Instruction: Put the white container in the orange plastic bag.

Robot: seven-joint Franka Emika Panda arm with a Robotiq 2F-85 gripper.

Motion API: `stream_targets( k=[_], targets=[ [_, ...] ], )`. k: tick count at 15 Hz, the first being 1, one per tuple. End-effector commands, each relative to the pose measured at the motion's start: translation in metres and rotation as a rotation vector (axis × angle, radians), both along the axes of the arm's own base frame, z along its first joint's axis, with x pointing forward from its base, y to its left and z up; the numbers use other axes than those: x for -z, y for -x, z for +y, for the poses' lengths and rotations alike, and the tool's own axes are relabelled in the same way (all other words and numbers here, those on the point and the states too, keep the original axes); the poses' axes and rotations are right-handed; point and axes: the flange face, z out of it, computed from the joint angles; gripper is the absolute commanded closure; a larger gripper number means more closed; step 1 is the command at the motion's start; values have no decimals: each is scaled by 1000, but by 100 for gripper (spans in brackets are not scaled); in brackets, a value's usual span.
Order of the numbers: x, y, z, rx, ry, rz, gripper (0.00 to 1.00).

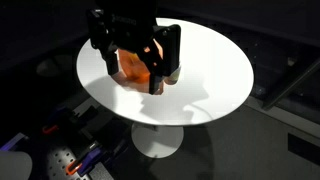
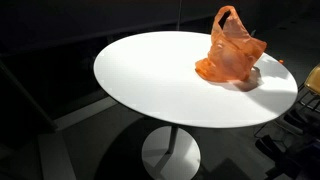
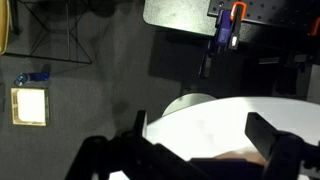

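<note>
The orange plastic bag (image 2: 232,52) stands upright on the round white table (image 2: 150,80), near its edge. In an exterior view my black gripper (image 1: 138,62) hangs just above the bag (image 1: 135,72) and straddles it, with the fingers spread wide. In the wrist view the gripper (image 3: 200,140) is open, with nothing between the fingers but the table top (image 3: 210,120) and a sliver of orange bag (image 3: 240,158) at the bottom edge. A small white container shows beside the bag in one exterior view. The gripper is out of frame in the exterior view that shows the bag alone.
The table stands on a white pedestal base (image 1: 158,142) on a dark floor. Cluttered equipment (image 1: 60,160) sits low beside the table. On the floor in the wrist view lies a pale square (image 3: 28,105), and raised above the floor is a grey panel with an orange and blue tool (image 3: 230,25).
</note>
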Motion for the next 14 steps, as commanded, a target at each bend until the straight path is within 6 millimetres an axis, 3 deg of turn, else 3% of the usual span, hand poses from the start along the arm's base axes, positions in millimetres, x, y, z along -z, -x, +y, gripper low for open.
stream_targets(
  k=[1,4,8,14],
  targets=[
    [-1,0,0,0,0,0,0],
    [-3,-3,0,6,9,-5,0],
    [-20,-22,1,27,26,-45,0],
    [-38,-74,6,111,68,-103,0]
  ],
)
